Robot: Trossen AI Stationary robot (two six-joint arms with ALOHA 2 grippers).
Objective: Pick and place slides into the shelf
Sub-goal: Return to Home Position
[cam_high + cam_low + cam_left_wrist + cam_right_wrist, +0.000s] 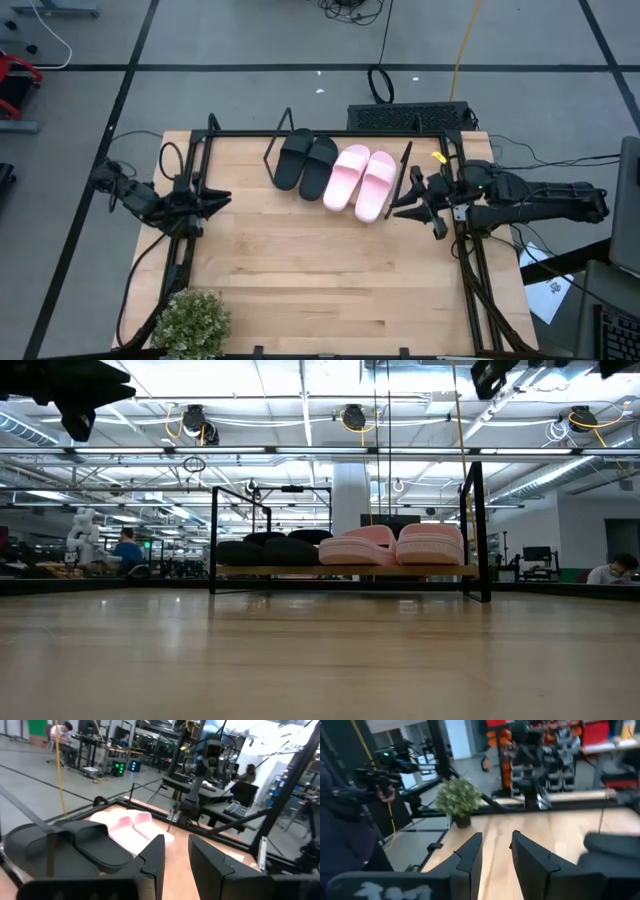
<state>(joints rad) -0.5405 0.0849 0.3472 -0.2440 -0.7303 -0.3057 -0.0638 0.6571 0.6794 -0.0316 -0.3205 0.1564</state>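
Left of the shelf (pixel 300 571), the left gripper (pixel 222 198) hangs released and empty; it should pull straight back. The black slides (pixel 305 160) and pink slides (pixel 362 180) lie on the shelf. Just right of it, the right gripper (pixel 400 208), also released, must retreat without clipping the shelf's rod leg. A potted plant (pixel 190 320) stands well in front of the shelf.

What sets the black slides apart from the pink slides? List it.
The black slides are matte black, the pink slides pale pink. The black slides sit nearer the left arm, the pink slides nearer the right arm and further toward the table's middle. Both pairs rest on the shelf, straps up.
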